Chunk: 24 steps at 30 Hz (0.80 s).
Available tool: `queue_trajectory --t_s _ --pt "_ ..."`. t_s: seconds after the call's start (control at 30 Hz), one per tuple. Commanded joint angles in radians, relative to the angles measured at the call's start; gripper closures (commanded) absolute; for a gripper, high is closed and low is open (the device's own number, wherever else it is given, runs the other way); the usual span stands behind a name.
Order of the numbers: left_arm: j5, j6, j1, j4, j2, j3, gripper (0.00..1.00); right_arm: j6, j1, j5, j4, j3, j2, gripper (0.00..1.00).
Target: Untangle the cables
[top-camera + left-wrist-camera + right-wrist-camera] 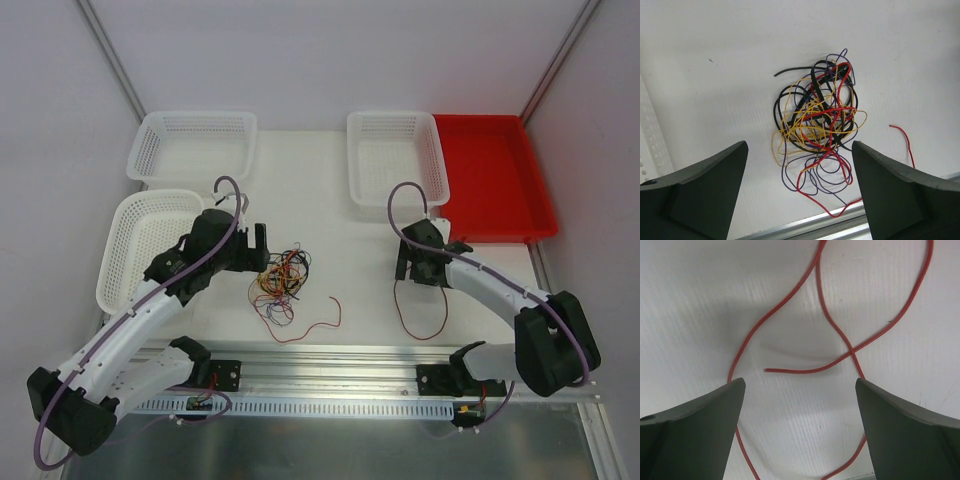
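**Top view.** You see the left gripper point(256, 243) well above the white table point(330, 200), just beside the tangle of cables point(280, 280), a knot of red, yellow, black and purple strands near the table's middle. One red strand point(320, 328) trails from the knot towards the metal rail point(330, 360) at the near edge. The right gripper point(415, 268) sits well apart from the knot, above a loose red cable point(398, 310) that lies in an open loop on its own. Three white baskets point(195, 145) and a red tray point(495, 180) stand along the left and far sides.

**Left wrist view.** The left gripper point(799, 146) has its jaws spread wide and holds nothing; the tangle of cables point(815, 125) lies flat on the table between and beyond the fingertips.

**Right wrist view.** The right gripper point(800, 381) likewise stands spread and holds nothing. The loose red cable point(852, 349) crosses over itself on the table below, one free end pointing left.
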Motion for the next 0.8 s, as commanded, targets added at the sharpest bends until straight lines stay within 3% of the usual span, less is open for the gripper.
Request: queue_trajectory --t_s 0.0,0.37,0.77 --pt "-0.047 0.054 0.010 0.010 0.012 0.020 0.14 0.075 -0.058 0.030 -0.004 0.026 0.004 0.03" --pt "-0.058 0.028 0.018 0.016 -0.015 -0.039 0.14 0.253 -0.193 -0.015 0.114 -0.040 0.031 0.03" --pt "-0.079 0.030 0.018 0.014 -0.017 -0.054 0.14 0.346 -0.202 -0.018 0.185 -0.043 0.105 0.03"
